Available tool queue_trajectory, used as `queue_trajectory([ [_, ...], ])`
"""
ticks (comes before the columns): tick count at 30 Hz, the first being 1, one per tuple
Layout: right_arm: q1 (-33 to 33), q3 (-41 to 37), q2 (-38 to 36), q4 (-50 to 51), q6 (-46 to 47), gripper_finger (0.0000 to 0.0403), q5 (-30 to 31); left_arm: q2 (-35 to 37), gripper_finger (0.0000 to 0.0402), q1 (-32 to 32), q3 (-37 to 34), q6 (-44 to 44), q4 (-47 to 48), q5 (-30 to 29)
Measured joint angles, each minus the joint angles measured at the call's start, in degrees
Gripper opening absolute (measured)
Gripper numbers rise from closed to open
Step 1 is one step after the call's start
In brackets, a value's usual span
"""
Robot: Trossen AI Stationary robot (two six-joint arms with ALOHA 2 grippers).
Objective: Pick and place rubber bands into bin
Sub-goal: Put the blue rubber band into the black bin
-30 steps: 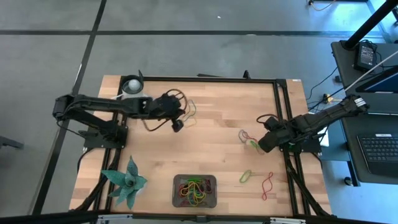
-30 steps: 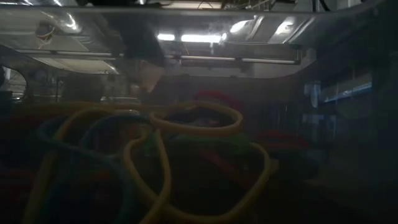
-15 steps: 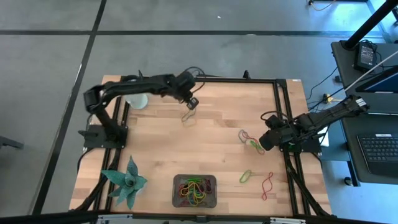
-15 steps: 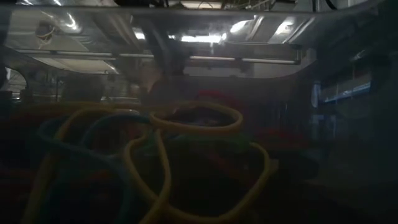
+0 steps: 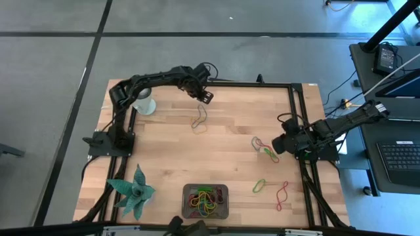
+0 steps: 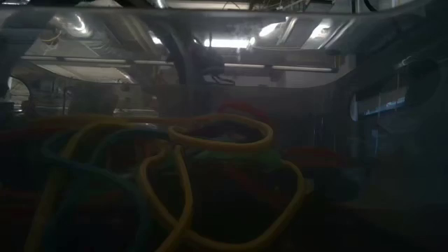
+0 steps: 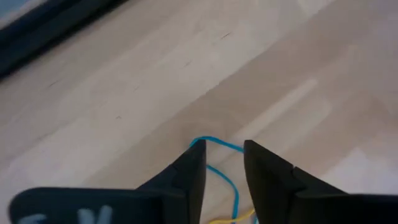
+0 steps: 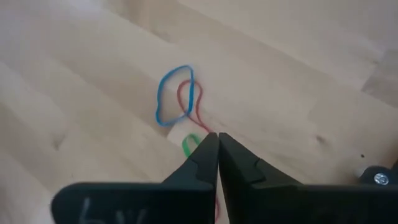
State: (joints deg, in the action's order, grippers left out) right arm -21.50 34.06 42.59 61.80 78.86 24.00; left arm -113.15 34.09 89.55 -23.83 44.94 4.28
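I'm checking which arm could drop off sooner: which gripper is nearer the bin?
Right. The right gripper sits up and to the right of the bin; the left gripper is by the table's far edge.

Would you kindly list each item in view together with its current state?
Left gripper: jaws open, empty, above loose bands.
Right gripper: jaws shut, at a blue, red and green band cluster; hold unclear.
Bin: holds a pile of bands.
Green band, red band: flat on the table.
White cup: upright.
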Motion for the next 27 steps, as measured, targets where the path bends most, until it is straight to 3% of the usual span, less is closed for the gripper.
queue_trajectory([
  [5, 0.0, 0.0, 0.0, -0.3, 2.2, 0.0018, 1.8, -2.0, 0.0123, -0.4, 0.0, -4.0, -0.1, -2.0],
  [15, 0.0, 0.0, 0.0, -0.9, 2.2, 0.0018, 2.2, -2.6, 0.0125, -0.8, 0.0, -3.9, 0.3, -3.8],
  [27, 0.0, 0.0, 0.0, -0.9, 2.1, 0.0018, 2.2, -2.9, 0.0125, -5.1, 0.0, 11.2, 1.5, -9.2],
])
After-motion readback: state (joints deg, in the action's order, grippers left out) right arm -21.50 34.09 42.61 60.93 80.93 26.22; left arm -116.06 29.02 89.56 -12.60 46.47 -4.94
